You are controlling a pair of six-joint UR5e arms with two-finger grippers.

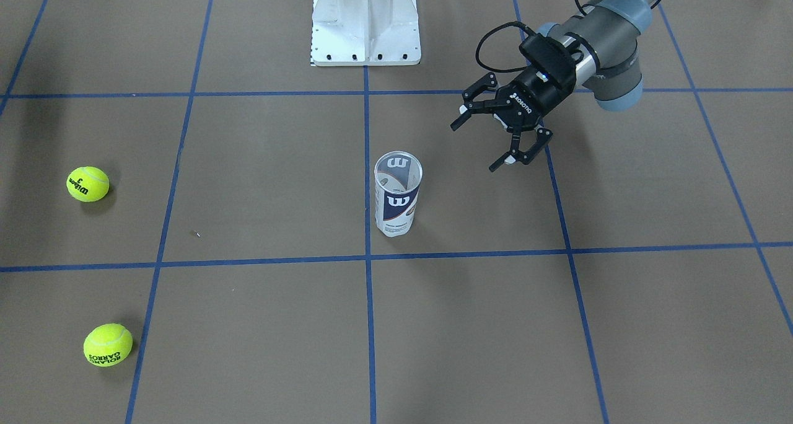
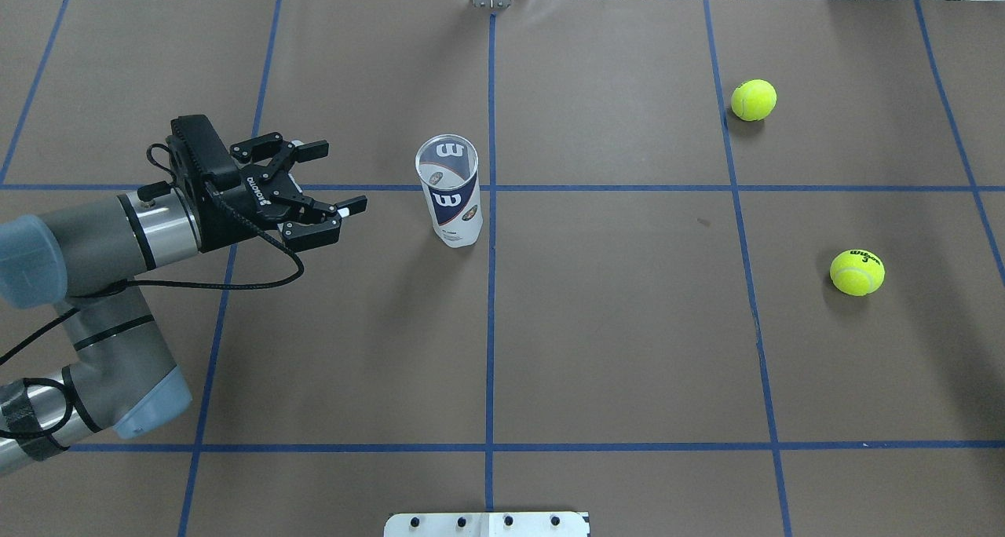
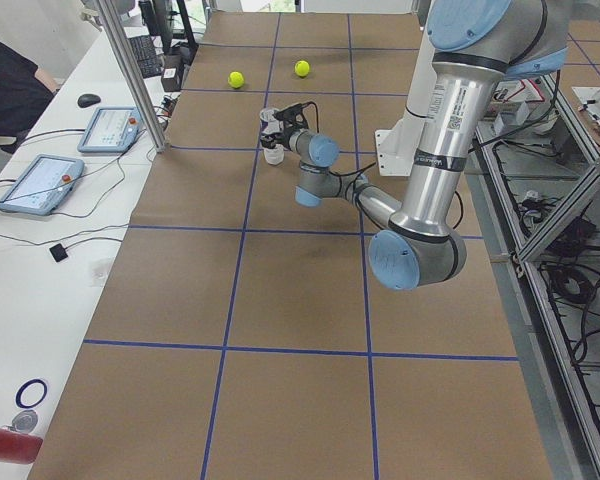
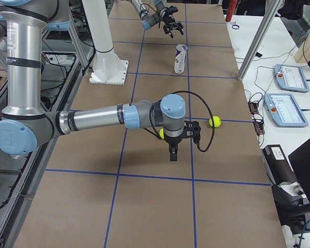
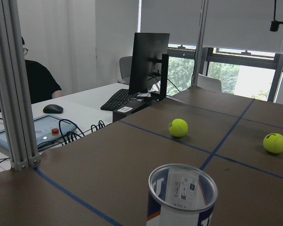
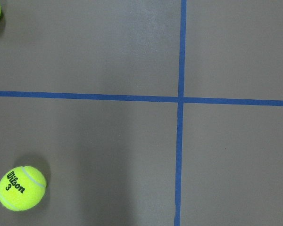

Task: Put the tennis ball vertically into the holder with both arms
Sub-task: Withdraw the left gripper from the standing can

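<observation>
Two balls, front view: Wilson ball (image 1: 88, 183) and Roland Garros ball (image 1: 108, 344) loose on table (image 1: 260, 182), well apart from holder (image 1: 398, 194), which stands upright near centre, mouth up. Left gripper (image 1: 476, 146) near it, fingers spread, empty.
Overhead: nothing stands between them; white base (image 2: 487, 524) well off.
Right side view: right gripper (image 4: 172, 153) hangs near Wilson ball; spread or pinched, can't tell.
Holder likely light, thin-walled, tippy: take mid-body, gently. Balls fuzzy, springy, may roll.

A white pedestal base (image 1: 365, 24) stands on the brown surface (image 1: 260, 182) gridded with blue tape (image 1: 370, 325), beside a white desk (image 3: 40, 290) bearing a mouse (image 5: 53, 108), keyboard (image 5: 119, 100) and monitor (image 5: 148, 63).
</observation>
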